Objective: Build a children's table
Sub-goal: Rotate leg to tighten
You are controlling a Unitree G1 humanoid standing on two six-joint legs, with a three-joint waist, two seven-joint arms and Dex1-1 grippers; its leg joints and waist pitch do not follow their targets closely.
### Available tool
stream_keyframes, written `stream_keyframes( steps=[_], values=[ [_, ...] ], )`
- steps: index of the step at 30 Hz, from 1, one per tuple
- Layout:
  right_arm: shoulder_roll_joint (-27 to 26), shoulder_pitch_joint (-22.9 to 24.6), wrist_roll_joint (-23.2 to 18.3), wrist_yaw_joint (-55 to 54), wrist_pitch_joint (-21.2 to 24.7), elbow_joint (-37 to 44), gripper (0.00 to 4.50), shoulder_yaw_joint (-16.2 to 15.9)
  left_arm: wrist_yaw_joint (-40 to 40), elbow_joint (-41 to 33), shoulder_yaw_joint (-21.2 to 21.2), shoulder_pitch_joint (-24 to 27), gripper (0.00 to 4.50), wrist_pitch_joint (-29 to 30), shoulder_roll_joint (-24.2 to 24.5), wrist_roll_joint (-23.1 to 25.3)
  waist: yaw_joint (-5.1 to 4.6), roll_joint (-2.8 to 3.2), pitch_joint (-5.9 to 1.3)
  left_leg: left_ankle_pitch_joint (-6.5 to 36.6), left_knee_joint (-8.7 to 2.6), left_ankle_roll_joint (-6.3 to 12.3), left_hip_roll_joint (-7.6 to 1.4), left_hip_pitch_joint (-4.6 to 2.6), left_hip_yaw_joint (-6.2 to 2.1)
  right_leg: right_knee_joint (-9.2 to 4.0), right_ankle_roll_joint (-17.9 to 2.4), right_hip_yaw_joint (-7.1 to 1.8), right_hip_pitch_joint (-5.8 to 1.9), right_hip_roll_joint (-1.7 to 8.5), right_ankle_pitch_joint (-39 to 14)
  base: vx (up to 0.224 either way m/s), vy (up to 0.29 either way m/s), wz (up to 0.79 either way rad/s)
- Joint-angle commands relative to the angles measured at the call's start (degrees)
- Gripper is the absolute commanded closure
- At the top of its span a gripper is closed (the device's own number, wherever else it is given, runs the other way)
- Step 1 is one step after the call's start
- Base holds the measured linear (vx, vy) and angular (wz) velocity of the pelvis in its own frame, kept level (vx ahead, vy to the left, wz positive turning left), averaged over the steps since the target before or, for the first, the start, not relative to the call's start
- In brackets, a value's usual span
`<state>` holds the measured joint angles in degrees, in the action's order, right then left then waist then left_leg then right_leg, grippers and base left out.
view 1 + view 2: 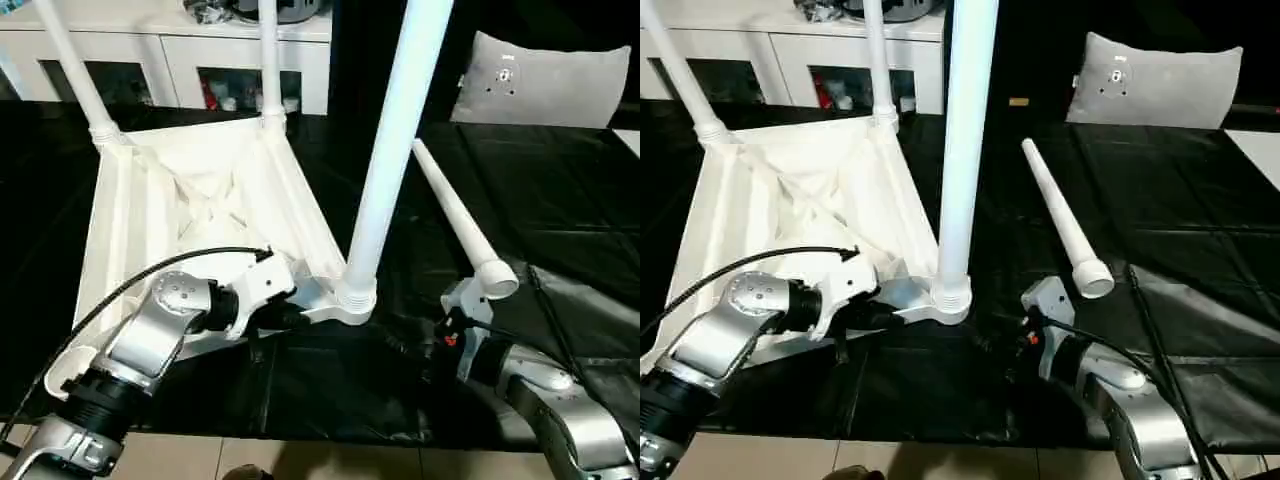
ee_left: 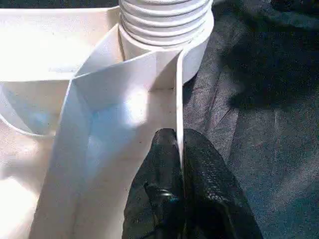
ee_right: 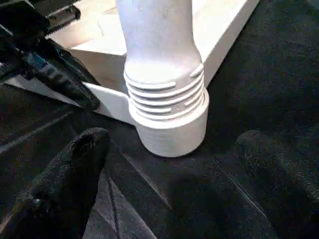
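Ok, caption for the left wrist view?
Left tool pinching tabletop rim below the screwed-in leg.

Silver forearms (image 1: 150,340) carry black cables (image 1: 120,290) (white wrist housings); each tool's fingers (image 2: 164,199) are black.

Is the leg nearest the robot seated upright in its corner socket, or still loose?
Upright in the socket: the near leg stands vertically, its ribbed end sitting in the corner socket. How tightly it sits, cannot tell.

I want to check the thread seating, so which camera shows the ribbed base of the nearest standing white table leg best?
The right wrist view: the ribbed base sits in its round corner socket, unobstructed. The left wrist view crops it; both eye views show it small.
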<state>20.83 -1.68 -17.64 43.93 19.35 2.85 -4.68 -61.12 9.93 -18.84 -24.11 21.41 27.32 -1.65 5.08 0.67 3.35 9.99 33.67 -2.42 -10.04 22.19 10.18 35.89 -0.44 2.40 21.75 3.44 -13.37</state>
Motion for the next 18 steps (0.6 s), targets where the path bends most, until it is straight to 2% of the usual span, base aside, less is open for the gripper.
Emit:
stream_keyframes(
  steps=[1, 3, 4, 7, 8, 12, 16, 18],
  values=[
    [-0.3, 0.6, -0.4, -0.7, 0.4, 1.5, 0.0, 0.7, -1.0, -2.2, 1.5, -0.2, 3.93, -0.1, -1.1, -2.6, -0.16, -0.17, -3.78, 7.1, -3.58, 2.78, -3.22, -1.19, -1.11, -3.92, -12.8, -2.63, -2.2, 4.64, -0.1, 0.0, 0.0, 0.0],
    [-0.5, 0.4, -0.1, -0.8, -0.2, 1.5, 0.0, 0.4, -0.8, -2.3, 1.4, -0.1, 3.86, -0.5, -1.3, -2.6, -0.12, -0.17, -3.87, 6.6, -3.48, 3.08, -3.19, -1.17, -1.09, -3.83, -12.9, -2.61, -2.19, 4.65, 0.9, 0.0, 0.0, 0.0],
    [-0.9, 0.4, -0.1, -1.5, 0.3, 2.1, 0.0, 0.2, 0.5, -1.7, 1.1, -0.1, 3.61, -1.9, -1.9, -1.8, -0.07, -0.09, -3.78, 6.7, -3.45, 3.28, -3.2, -1.12, -1.09, -3.93, -13.2, -2.6, -2.24, 4.74, 1.0, 0.0, 0.0, 0.0],
    [-0.9, 0.4, -0.6, -1.8, 1.9, 2.9, 0.0, 0.1, 1.4, -0.7, 0.6, -0.3, 3.47, -3.0, -2.1, -0.9, -0.23, -0.41, -3.67, 7.9, -3.58, 2.94, -3.16, -1.14, -1.08, -4.18, -12.5, -2.61, -2.3, 4.67, -1.4, 0.0, 0.0, 0.0],
    [-0.8, 0.4, -0.7, -1.8, 2.0, 3.0, 0.0, 0.0, 1.5, -0.6, 0.5, -0.3, 3.4, -3.2, -2.1, -0.8, -0.2, -0.3, -3.62, 8.5, -3.6, 2.67, -3.17, -1.2, -1.09, -4.32, -12.2, -2.64, -2.25, 4.73, -2.9, 0.0, 0.0, 0.0],
    [-0.8, 0.5, -0.2, -1.3, 0.4, 3.1, 0.0, -0.4, 2.3, 1.1, -0.1, -0.8, 3.4, -3.6, -1.9, 0.2, -0.27, -0.28, -3.56, 9.8, -3.67, 1.69, -3.16, -1.26, -1.13, -4.48, -11.3, -2.71, -2.09, 4.65, -5.5, 0.0, 0.0, 0.0],
    [-0.8, 0.4, -0.1, -1.4, 0.3, 3.2, 0.0, -0.6, 2.1, 2.0, -0.4, -0.8, 3.4, -3.7, -1.7, 0.8, -0.25, -0.39, -3.68, 9.0, -3.57, 1.81, -3.11, -1.24, -1.12, -4.32, -11.3, -2.72, -2.12, 4.63, -4.4, 0.0, 0.0, 0.0],
    [-0.8, 0.3, 0.0, -1.5, 0.2, 3.1, 0.0, -0.7, 2.2, 2.5, -0.6, -0.7, 3.68, -3.7, -1.4, 1.2, -0.25, -0.34, -3.73, 8.6, -3.52, 1.99, -3.1, -1.23, -1.12, -4.25, -11.3, -2.7, -2.13, 4.61, -3.7, 0.0, 0.0, 0.0]
  ],
)
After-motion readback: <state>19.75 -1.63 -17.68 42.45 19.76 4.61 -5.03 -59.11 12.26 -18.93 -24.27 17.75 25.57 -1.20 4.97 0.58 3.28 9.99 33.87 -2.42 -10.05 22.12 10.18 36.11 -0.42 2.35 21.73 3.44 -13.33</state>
